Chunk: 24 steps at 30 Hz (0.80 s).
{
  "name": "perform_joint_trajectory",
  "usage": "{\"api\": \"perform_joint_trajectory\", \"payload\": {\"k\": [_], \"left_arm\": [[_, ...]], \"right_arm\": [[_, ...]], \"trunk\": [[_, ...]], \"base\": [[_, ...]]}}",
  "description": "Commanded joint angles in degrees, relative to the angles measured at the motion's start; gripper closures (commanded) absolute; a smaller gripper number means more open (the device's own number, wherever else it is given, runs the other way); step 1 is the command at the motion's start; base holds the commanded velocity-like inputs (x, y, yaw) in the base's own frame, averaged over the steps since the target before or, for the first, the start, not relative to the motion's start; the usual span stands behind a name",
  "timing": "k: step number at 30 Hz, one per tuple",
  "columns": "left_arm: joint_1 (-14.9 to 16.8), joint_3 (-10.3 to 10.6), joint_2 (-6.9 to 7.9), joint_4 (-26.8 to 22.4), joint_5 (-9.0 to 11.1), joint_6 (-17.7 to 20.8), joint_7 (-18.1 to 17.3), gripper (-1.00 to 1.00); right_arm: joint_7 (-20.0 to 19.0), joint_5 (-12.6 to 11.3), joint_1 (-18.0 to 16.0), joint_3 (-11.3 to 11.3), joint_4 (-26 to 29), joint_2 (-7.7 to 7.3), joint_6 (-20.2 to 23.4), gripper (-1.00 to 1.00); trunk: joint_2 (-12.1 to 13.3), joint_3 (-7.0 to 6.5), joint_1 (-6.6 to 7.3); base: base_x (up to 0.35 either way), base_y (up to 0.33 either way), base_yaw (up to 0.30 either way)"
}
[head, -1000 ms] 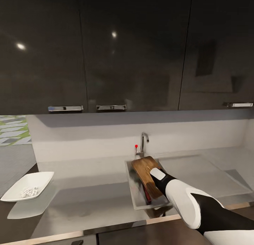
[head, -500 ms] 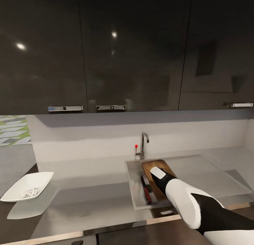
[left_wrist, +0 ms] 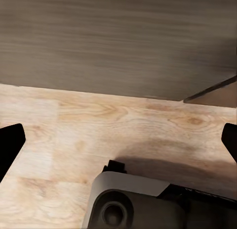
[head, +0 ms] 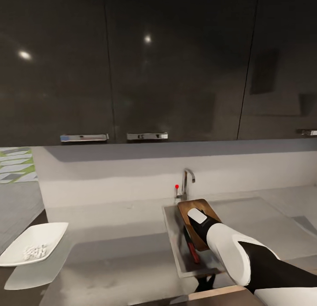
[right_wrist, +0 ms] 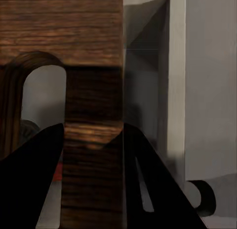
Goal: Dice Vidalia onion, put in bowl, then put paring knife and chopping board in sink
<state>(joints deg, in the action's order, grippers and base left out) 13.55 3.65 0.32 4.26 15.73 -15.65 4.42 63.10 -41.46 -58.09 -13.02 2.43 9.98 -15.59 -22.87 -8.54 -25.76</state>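
right claw (right_wrist: 91, 155) clamps chopping board (head: 199, 222) | board tilted in sink (head: 174, 242)

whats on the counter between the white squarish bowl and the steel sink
Nothing: in the head view, bare grey glossy countertop runs from the white squarish bowl to the stainless-steel sink.

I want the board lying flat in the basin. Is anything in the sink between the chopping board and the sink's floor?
Yes: the paring knife lies on the sink floor beside and partly under the chopping board, which the right gripper holds.
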Motion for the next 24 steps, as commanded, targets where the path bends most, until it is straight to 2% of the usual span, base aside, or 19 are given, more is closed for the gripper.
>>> {"api": "perform_joint_trajectory", "payload": {"k": [1, 17, 24], "left_arm": [[0.1, 0.4, 0.03, 0.2, 0.3, -0.3, 0.1, -1.0], [0.1, 0.4, -0.07, 0.2, 0.3, -0.3, 0.1, -1.0], [0.1, 0.4, -0.13, 0.2, 0.3, -0.3, 0.1, -1.0]], "right_arm": [[0.1, 0.3, 0.0, -0.4, 0.1, 0.02, -0.2, 1.0], [-0.6, 0.4, 0.0, -0.3, -0.5, 0.02, -0.1, 1.0], [-3.5, 0.6, 0.0, -0.3, -0.5, 0.02, 2.0, 1.0]], "trunk": [[-0.1, 0.05, -0.03], [-0.1, 0.22, -0.03], [-0.1, 0.22, -0.03]], "base": [[0.035, 0.036, 0.0], [0.004, 0.004, 0.038], [0.0, 0.0, 0.014]]}}
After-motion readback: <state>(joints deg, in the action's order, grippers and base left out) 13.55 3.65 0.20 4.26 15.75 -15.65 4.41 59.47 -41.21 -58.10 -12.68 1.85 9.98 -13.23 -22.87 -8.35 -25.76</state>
